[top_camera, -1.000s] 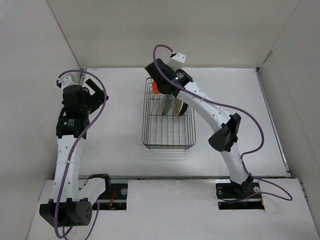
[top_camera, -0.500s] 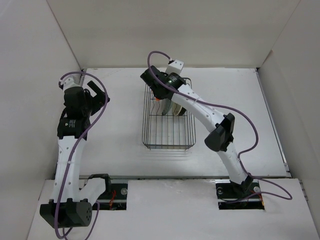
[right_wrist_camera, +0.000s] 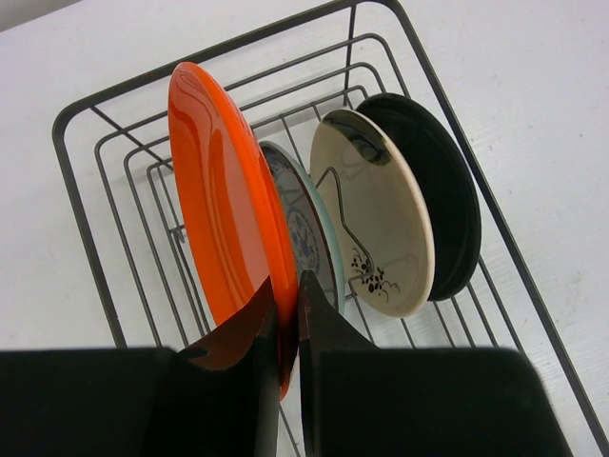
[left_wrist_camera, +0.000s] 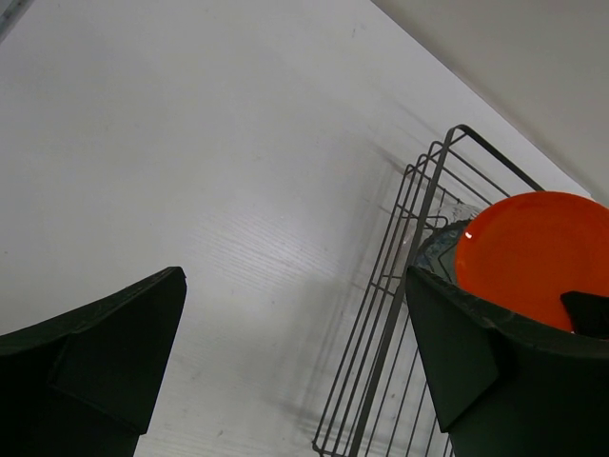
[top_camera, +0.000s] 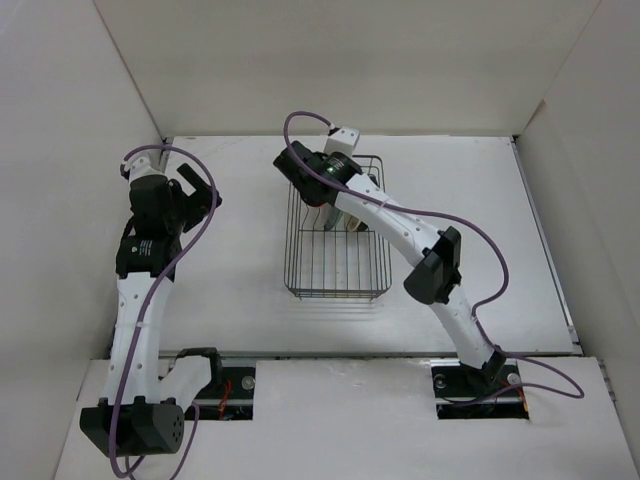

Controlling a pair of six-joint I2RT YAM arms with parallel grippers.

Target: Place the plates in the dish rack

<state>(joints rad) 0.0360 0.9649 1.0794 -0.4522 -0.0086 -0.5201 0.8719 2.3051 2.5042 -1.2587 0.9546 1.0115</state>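
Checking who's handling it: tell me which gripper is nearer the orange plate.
Right. The right gripper is shut on the orange plate in the dish rack; the left gripper hangs open left of the rack.

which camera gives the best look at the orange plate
Right wrist: the orange plate stands on edge, nearly whole, its rim pinched by the right end effector. Left wrist shows part of its face past the dish rack wires. Top external: the right arm mostly hides it.

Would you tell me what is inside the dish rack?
Four upright plates stand in the dish rack: an orange plate pinched by the right tool, then a teal plate, cream plate and black plate. The orange one hides most of the teal.
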